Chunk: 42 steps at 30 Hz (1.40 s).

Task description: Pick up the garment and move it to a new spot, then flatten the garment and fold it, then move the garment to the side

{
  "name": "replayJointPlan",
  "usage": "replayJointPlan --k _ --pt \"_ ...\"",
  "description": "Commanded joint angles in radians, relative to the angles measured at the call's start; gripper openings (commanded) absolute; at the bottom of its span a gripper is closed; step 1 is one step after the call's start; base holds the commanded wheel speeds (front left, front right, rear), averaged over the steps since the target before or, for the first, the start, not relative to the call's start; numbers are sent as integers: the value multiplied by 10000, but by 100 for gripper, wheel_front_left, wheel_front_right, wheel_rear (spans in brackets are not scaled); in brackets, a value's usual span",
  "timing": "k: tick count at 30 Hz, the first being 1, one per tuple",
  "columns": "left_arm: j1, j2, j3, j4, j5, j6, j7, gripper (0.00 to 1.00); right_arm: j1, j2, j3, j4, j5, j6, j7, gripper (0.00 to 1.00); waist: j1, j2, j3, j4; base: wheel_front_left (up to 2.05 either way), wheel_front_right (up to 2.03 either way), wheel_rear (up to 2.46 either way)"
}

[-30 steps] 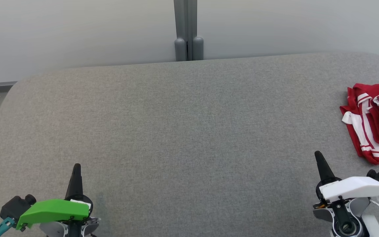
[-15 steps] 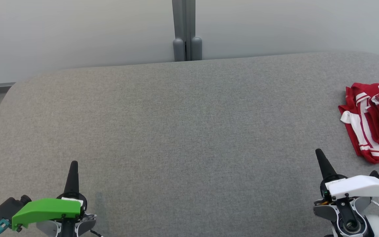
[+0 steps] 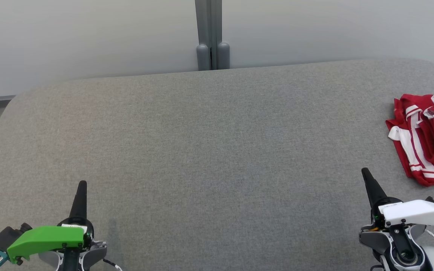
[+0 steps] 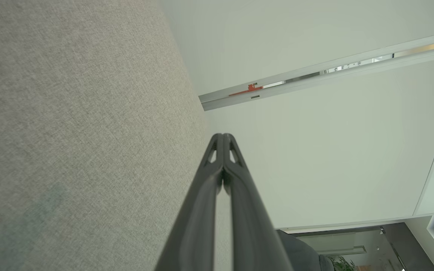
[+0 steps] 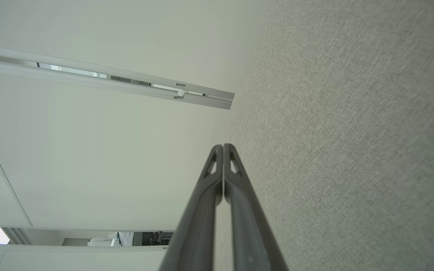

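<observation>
Lying folded at the desk's [image 3: 217,150] right edge was the red-and-white garment [image 3: 424,139], near right end effector [image 3: 365,172], well apart from left end effector [image 3: 82,185]. Both were fully closed, gripping nothing. Grey post [image 3: 209,34] stood behind desk.

Grey fabric table [image 3: 217,150], pale wall [image 3: 89,37]

Red white-striped garment [image 3: 426,141], grey table [image 3: 209,150]

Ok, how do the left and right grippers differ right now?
The left gripper wears a green cover; the right gripper a white one. The right one sits near the red-and-white garment, apart from it; the left one is far across the grey surface. Both are shut, holding nothing.
</observation>
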Motion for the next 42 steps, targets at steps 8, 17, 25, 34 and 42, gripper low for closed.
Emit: replayJointPlan --k 8,17,25,34,42 --pt "-218 75 130 -169 -702 -61 211 0 -91 11 -102 -178 762 5 157 0 0 0 -3 -34 0 0 0" --pt "-230 79 219 -247 -1327 -90 389 0 -85 31 -162 -250 1423 5 289 0 0 0 -6 -70 0 0 0" --pt "-232 82 296 -318 -1856 -116 538 0 -80 56 -213 -310 1962 6 398 0 0 0 -9 -102 0 0 0" --pt "-232 85 367 -378 -2401 -127 715 0 -74 81 -268 -377 2540 4 506 0 0 0 -13 -139 0 0 0" --pt "-232 86 379 -389 -2508 -135 746 0 -71 87 -282 -387 2693 5 524 0 0 0 -14 -151 0 0 0"
